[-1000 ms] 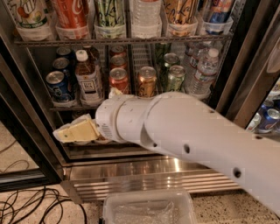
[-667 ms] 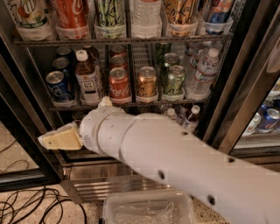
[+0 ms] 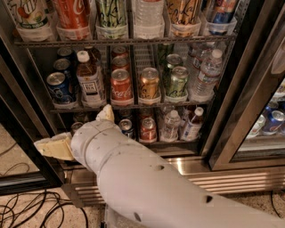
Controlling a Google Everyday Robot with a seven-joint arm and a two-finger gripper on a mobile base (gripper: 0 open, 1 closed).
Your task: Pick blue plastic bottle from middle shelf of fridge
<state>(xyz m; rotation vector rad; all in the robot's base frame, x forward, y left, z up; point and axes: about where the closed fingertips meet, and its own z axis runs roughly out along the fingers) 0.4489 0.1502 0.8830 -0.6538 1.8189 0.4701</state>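
Cream plastic marks the gripper, which hangs below and to the left of the blue plastic bottle, lower than the rail of the middle shelf and near the left side of the fridge. It is open, though the thick white arm covers its near side. The bottle stands upright at the front of the middle shelf with its white cap up.

To my eye the reach looks tight. A blue can sits just left of the bottle and a red can just right of it, so a gripper coming in off-centre could shove either one, or tip the bottle back into its lane. The rack above sits close over the cap, so lifting too soon may catch it. The bottle's round, smooth side could also slip if it is gripped high near the neck.

The bottle holds a dark brown drink, filled nearly to the neck. Right of it, past the red can, the lanes hold a gold can, a green can and then a clear water bottle. Above the bottle, milky cups each hold one of the tall cans. Below and right of it stand more cans and some small bottles.
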